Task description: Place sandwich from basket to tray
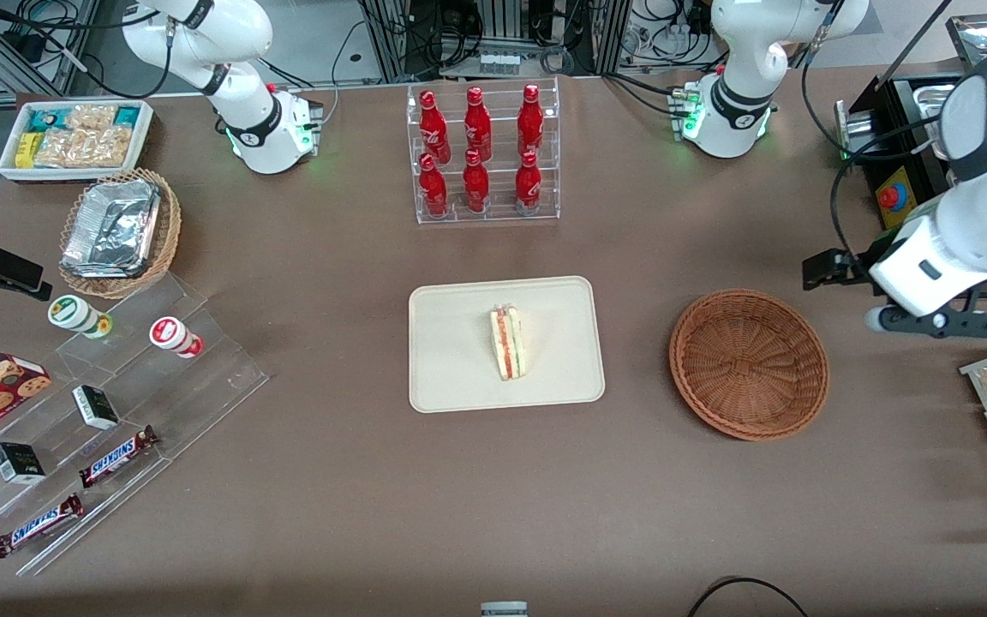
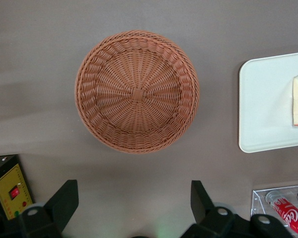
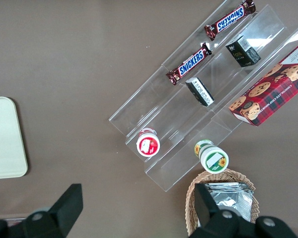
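The sandwich (image 1: 508, 344) lies on the cream tray (image 1: 451, 377), at about the tray's middle, with its red and green filling layers showing along one edge. The tray sits flat near the middle of the bench, nearer the front camera than the clear rack of 6 red cola bottles (image 1: 481, 154). Beside the tray, toward the working arm's end, stands the round reddish-brown wicker basket (image 1: 749, 363), apart from the tray and with nothing in it. The left gripper (image 2: 134, 208) hangs high above the bench, off the basket's rim toward the working arm's end and well apart from the sandwich. Its 2 dark fingers (image 2: 64, 201) are spread wide and released, grasping nothing. In the left wrist view the whole basket shows between and past the fingers, with a corner of the tray and part of the sandwich alongside.
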Robot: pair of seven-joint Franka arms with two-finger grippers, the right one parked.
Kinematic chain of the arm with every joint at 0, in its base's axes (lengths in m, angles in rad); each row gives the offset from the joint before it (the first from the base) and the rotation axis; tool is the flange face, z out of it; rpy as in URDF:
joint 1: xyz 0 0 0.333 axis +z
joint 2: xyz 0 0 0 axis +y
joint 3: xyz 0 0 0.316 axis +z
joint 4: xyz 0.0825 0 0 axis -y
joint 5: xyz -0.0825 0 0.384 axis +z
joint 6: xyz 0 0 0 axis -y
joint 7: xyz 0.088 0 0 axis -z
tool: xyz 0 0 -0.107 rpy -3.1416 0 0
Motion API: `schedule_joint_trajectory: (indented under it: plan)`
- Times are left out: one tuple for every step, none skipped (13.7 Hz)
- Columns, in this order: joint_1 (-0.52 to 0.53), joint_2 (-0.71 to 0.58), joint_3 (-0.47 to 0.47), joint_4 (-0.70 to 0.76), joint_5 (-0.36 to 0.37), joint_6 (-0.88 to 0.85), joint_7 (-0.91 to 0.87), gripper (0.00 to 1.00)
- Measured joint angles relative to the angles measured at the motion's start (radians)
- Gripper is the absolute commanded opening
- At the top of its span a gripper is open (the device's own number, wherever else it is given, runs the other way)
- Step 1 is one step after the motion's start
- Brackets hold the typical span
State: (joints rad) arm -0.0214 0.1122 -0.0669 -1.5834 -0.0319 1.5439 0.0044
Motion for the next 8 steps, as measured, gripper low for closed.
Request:
schedule_joint_trajectory:
  plan:
    - [0.023, -0.016, -0.018, 0.000, 0.003, -0.011, 0.003, 1.00]
    - [0.044, -0.030, -0.038, -0.001, 0.008, -0.022, 0.004, 1.00]
    - [0.061, -0.042, -0.055, -0.001, 0.012, -0.033, 0.005, 1.00]
    - [0.070, -0.052, -0.064, -0.001, 0.014, -0.041, 0.008, 1.00]
    - [0.073, -0.061, -0.067, -0.001, 0.015, -0.048, 0.019, 1.00]
    - [0.075, -0.069, -0.067, -0.001, 0.016, -0.054, 0.035, 1.00]
    - [0.081, -0.076, -0.067, 0.000, 0.016, -0.065, 0.054, 1.00]
    - [0.085, -0.084, -0.066, 0.000, 0.016, -0.071, 0.068, 1.00]
